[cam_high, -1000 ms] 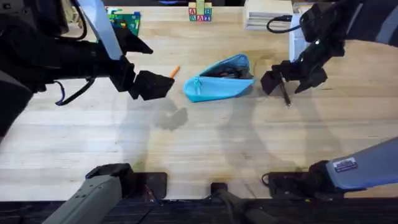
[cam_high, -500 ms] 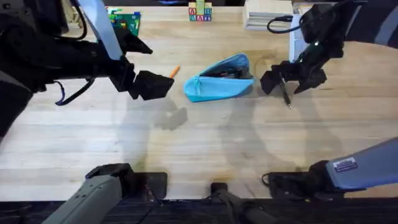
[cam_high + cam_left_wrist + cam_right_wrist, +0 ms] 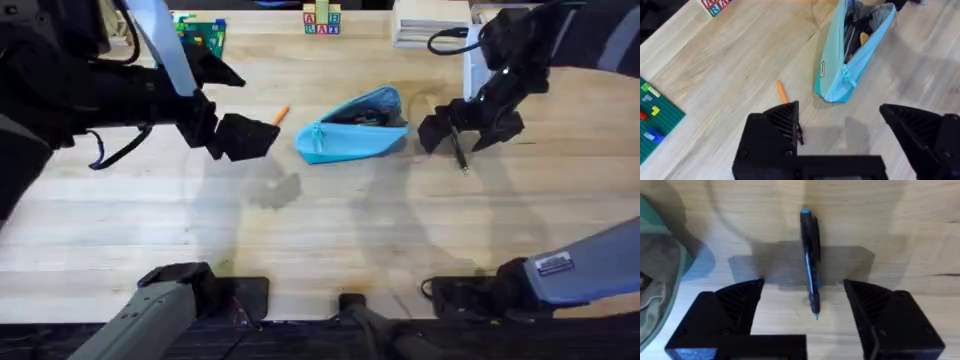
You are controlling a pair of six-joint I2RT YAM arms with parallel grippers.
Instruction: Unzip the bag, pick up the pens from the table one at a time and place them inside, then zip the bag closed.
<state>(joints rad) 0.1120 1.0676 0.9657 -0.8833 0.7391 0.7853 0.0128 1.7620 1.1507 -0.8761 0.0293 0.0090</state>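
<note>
Bag [image 3: 352, 127]: light-blue pouch lying on the counter [image 3: 320, 230] near the middle, a little toward the far side. Its zipper is open, and dark items plus something orange-yellow show inside in the left wrist view [image 3: 852, 47]. The teal pull [image 3: 846, 74] hangs near the end that faces the left claw.

Green plate [image 3: 200, 33]: building-brick baseplate at the far left of the counter, well apart from the bag.

Left claw [image 3: 243, 137]: released, fingers spread wide, hovering above the counter just left of the bag. In its own wrist view [image 3: 855, 132] nothing lies between the fingers.

Orange pen [image 3: 281, 114]: lying on the counter between the left claw and the bag, close to the bag's left end but apart from it; the claw covers part of it from above. The left wrist view shows it [image 3: 782, 92] just beyond one finger.

Letter blocks [image 3: 321, 20]: small stack at the far edge, behind the bag.

Dark pen [image 3: 460, 152]: lying on the counter to the right of the bag, apart from it. In the right wrist view [image 3: 810, 250] it has a teal end and lies between the two fingers, touching neither.

Right claw [image 3: 468, 127]: released, fingers spread to either side of the dark pen [image 3: 802, 312], low over the counter.

Papers [image 3: 430, 25]: white stack at the far right edge.
</note>
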